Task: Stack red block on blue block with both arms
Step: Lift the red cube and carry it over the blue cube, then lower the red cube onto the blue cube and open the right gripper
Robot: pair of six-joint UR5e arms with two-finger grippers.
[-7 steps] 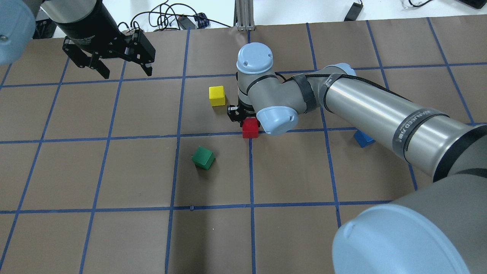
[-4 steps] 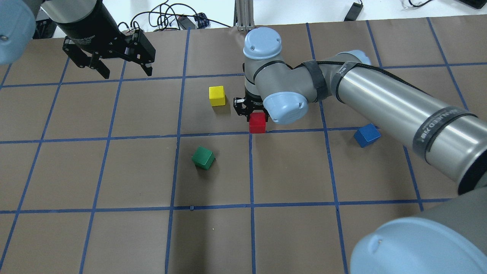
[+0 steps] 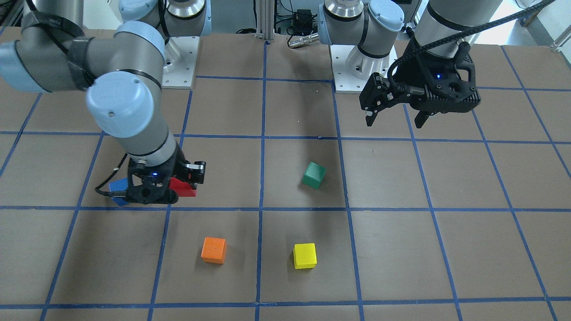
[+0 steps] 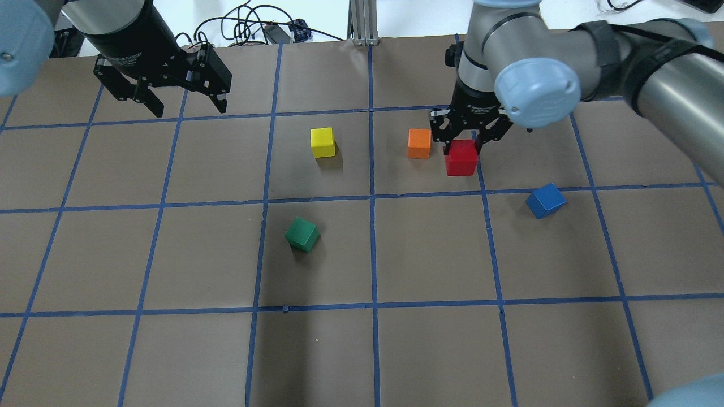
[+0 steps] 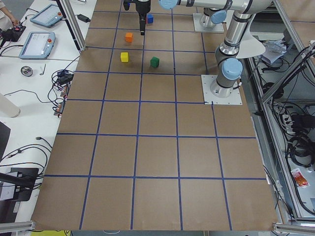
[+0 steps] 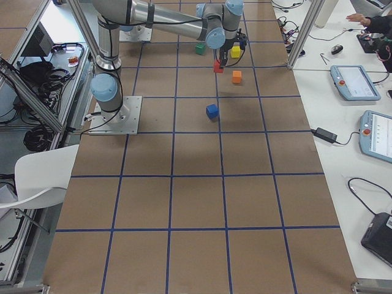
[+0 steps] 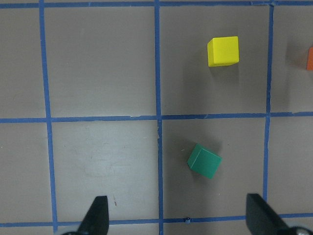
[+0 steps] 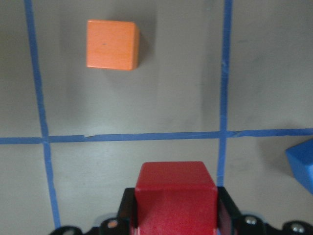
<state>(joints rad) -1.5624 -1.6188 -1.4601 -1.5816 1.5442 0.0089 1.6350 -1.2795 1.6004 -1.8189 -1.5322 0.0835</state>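
We see the right hand point(image 4: 462, 147) clamped on the red block point(image 4: 461, 161), held above the table point(image 4: 169, 254) near the orange block point(image 4: 419, 143), blue block point(image 4: 546, 200) lying apart on the table, left hand point(image 4: 188, 107) wide open, empty, well away.

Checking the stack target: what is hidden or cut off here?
Front-facing view: blue block partly hidden behind the right gripper.
Right wrist view: blue block cut by the right edge, red block by the bottom edge.
Left wrist view: orange block cut by the right edge.
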